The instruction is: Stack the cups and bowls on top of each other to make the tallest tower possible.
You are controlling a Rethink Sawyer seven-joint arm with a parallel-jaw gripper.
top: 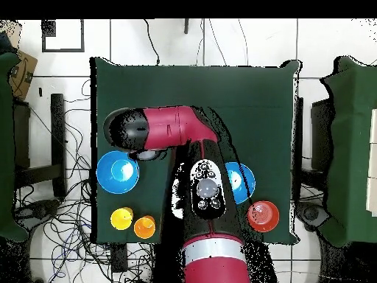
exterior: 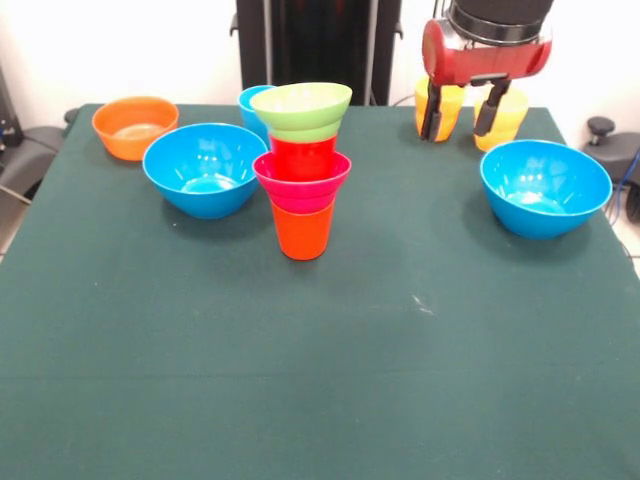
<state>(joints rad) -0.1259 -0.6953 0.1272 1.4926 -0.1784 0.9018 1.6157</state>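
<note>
From the front, nearest stands the tower [exterior: 303,170]: an orange plastic cup under a pink-red bowl, red cup and lime-green bowl, alternated for height. Right of the tower stands a big blue bowl [exterior: 545,187], and the gripper [exterior: 465,118] hangs open and empty high in front of two yellow cups [exterior: 503,117].

Overhead, the arm hides the tower.
</note>
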